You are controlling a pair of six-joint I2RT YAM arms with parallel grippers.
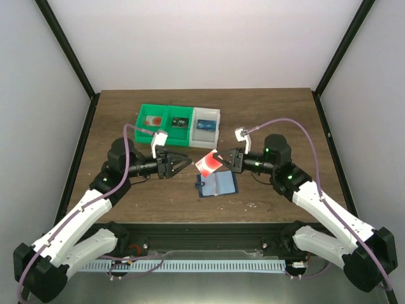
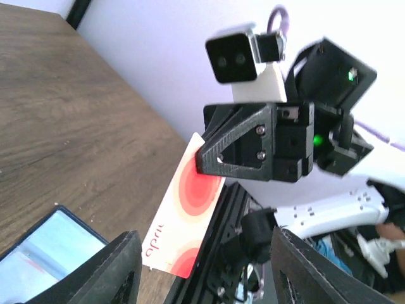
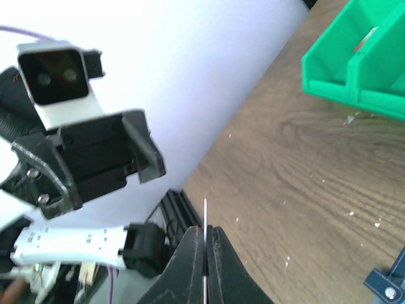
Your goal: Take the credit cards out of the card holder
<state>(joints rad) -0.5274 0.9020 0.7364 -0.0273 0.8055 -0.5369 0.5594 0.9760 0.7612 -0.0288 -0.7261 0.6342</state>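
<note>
One credit card [image 1: 207, 164] is out, pinched by the right gripper [image 1: 221, 159] at mid-frame, just up-frame of the card holder [image 1: 218, 185]; the left gripper [image 1: 185, 162] gapes empty, and whether more cards remain inside cannot be told.

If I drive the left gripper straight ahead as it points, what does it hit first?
Probably the credit card held in the shut right gripper, which sits straight ahead of the open left gripper; the gap is hard to judge.

Left hand [image 1: 185, 163] spread apart, right hand [image 1: 220, 160] pinched tight.
</note>
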